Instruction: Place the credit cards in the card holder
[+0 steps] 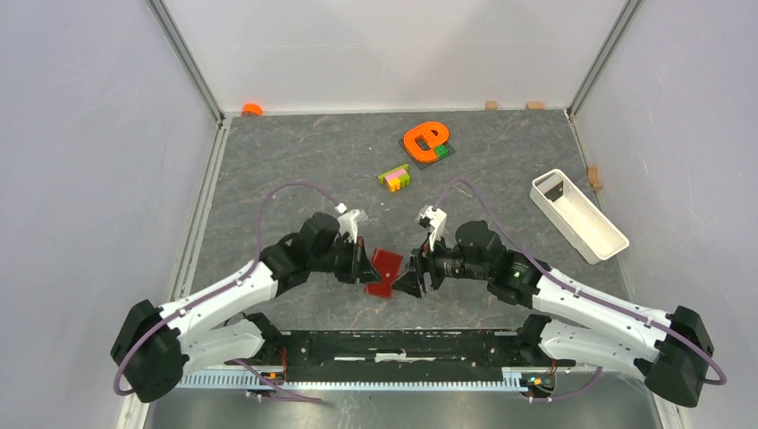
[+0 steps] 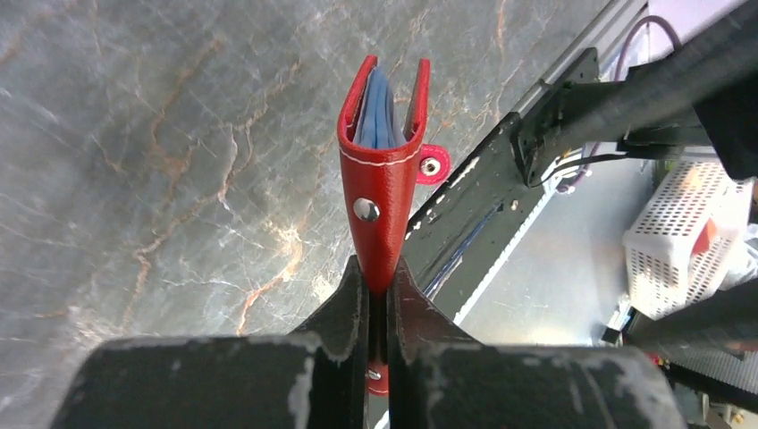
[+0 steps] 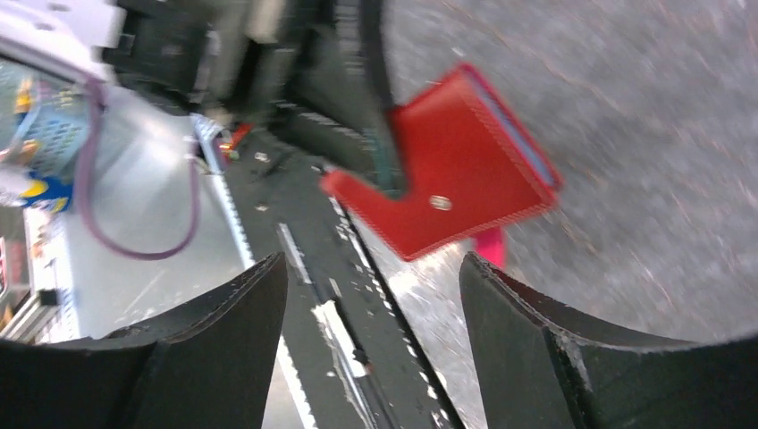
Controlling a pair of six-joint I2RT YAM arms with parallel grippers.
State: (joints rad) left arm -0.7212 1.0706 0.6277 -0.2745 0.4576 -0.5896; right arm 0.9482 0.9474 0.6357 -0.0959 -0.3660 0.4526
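Note:
The card holder (image 1: 387, 264), a dark-red folding wallet, is held off the table between the two arms. My left gripper (image 1: 365, 264) is shut on its lower end. In the left wrist view the card holder (image 2: 384, 183) stands up from my shut gripper (image 2: 376, 279), slightly spread at the top, with light-blue inside (image 2: 376, 116) and a red snap tab (image 2: 433, 165). My right gripper (image 1: 414, 273) is open and empty, just right of the wallet. In the right wrist view the card holder (image 3: 456, 174) hangs ahead of that open gripper (image 3: 371, 266), apart from it. No credit cards show in any view.
An orange letter-shaped piece (image 1: 424, 138) on a dark plate and multicoloured bricks (image 1: 394, 177) lie at the back middle. A white oblong tray (image 1: 576, 215) lies at the right. Small wooden blocks (image 1: 491, 105) sit along the back wall. The arm-base rail (image 1: 393, 344) runs along the near edge.

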